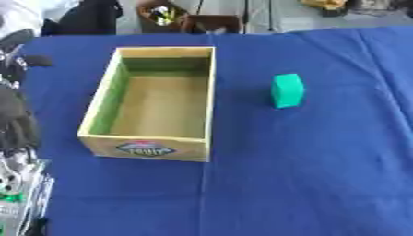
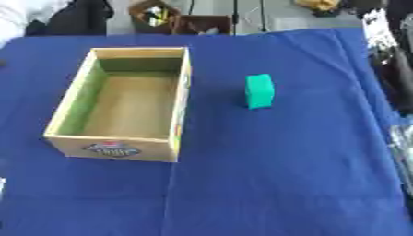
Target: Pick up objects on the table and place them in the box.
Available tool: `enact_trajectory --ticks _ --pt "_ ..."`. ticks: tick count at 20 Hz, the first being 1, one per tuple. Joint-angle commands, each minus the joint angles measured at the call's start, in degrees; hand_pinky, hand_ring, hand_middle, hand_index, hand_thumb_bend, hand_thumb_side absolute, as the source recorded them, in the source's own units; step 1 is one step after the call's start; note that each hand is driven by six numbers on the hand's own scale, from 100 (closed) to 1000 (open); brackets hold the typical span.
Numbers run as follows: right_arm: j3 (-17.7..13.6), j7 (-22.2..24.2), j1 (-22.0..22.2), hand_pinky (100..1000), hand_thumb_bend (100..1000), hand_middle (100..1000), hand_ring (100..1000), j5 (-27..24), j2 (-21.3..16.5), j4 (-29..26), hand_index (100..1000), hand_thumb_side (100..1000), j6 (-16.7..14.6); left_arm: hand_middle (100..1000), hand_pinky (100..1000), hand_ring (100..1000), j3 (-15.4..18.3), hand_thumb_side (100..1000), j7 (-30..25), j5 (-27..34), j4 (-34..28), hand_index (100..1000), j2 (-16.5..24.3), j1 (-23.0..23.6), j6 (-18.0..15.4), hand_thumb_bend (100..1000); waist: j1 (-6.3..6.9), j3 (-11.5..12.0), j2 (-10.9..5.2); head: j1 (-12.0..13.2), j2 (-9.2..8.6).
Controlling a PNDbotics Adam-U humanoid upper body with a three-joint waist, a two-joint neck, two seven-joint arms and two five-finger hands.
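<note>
Green block (image 1: 287,90) upright right of box (image 1: 206,115); apart

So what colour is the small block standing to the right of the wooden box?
Green, a teal shade. The block shows best in the left eye view.

A blue cloth (image 1: 306,175) covers the table and fills most of the frame, with a faint crease running from the lower centre toward the bottom edge and softer folds toward the upper right. Beyond its far edge, along the top of the frame, lies a strip of grey floor (image 1: 266,18). At upper left a dark, rounded black shape (image 1: 89,17) stands just behind the cloth. At top centre an open brown container (image 1: 161,16) holds small yellow and light-coloured items too blurred to make out; a darker brown box-like shape (image 1: 211,23) sits just beside it. At upper right a yellow object (image 1: 322,4) touches the top edge.
</note>
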Motion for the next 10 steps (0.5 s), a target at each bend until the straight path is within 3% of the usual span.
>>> enact_trajectory --ticks 1,10 --pt "-0.6 -0.1 -0.5 911 100 698 865 -0.1 -1.0 -1.1 866 979 -0.1 864 507 712 0.5 965 0.0 -0.3 -1.0 754 0.4 -0.2 0.0 100 -0.10 -0.1 -0.94 0.0 -0.59" --pt "-0.7 -0.2 -0.8 909 100 702 867 -0.1 -1.3 -1.1 867 972 0.1 864 507 712 0.5 966 0.0 -0.3 -1.0 754 0.2 -0.2 0.0 100 -0.25 0.1 -0.95 -0.1 -0.81"
